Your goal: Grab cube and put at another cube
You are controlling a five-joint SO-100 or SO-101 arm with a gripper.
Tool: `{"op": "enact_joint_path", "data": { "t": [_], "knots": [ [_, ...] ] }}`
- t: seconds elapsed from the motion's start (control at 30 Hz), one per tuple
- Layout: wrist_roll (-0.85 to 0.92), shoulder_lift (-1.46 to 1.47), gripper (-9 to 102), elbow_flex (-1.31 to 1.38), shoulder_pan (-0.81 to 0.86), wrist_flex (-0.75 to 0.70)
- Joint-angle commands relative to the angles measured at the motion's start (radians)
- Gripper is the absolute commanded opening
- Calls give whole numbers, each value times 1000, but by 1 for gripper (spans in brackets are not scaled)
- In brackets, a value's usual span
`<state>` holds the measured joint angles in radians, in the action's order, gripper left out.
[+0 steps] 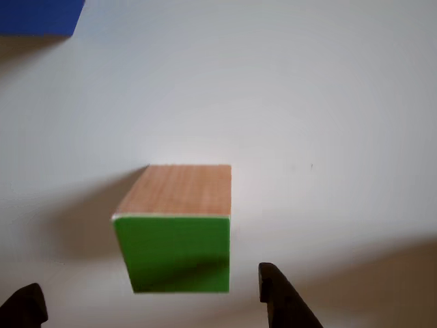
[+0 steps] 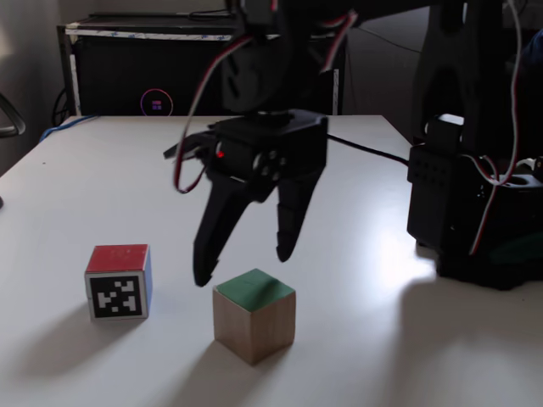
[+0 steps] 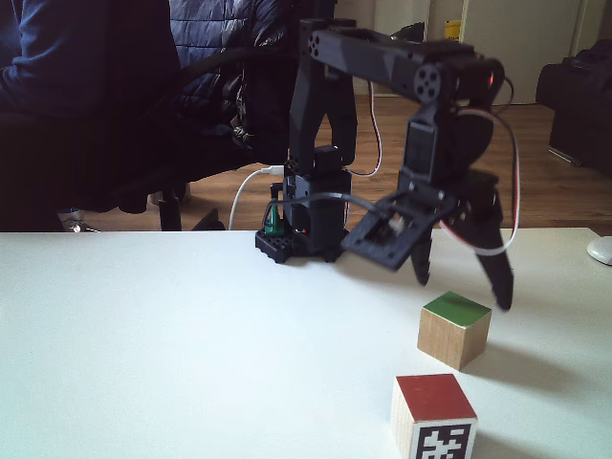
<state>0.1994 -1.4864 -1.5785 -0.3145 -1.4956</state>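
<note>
Around the work area I see a black box (image 2: 204, 64) at the far table edge in a fixed view, and a chair (image 3: 143, 105) with someone seated behind the table (image 3: 143, 363) in the other fixed view. The arm base (image 3: 306, 225) stands well back. Nothing lies between the two cubes. No containers present.

Red-topped cube (image 2: 119, 281) with a black-and-white marker face sits near the green cube (image 2: 254, 314), apart from it. Green cube rests on the table, green face up. Gripper (image 2: 243, 264) is spread wide, empty, fingertips hanging just above and behind the green cube, not touching it.
</note>
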Motion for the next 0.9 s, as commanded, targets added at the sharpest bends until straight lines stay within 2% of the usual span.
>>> {"op": "enact_joint_path", "data": {
  "t": [0.0, 0.5, 0.7, 0.87],
  "knots": [
    [8, 26, 47, 44, 5, 6],
    [-37, 178, 46, 46, -48, 63],
    [-64, 186, 40, 58, -67, 67],
    [-58, 186, 30, 69, -80, 67]
  ]
}}
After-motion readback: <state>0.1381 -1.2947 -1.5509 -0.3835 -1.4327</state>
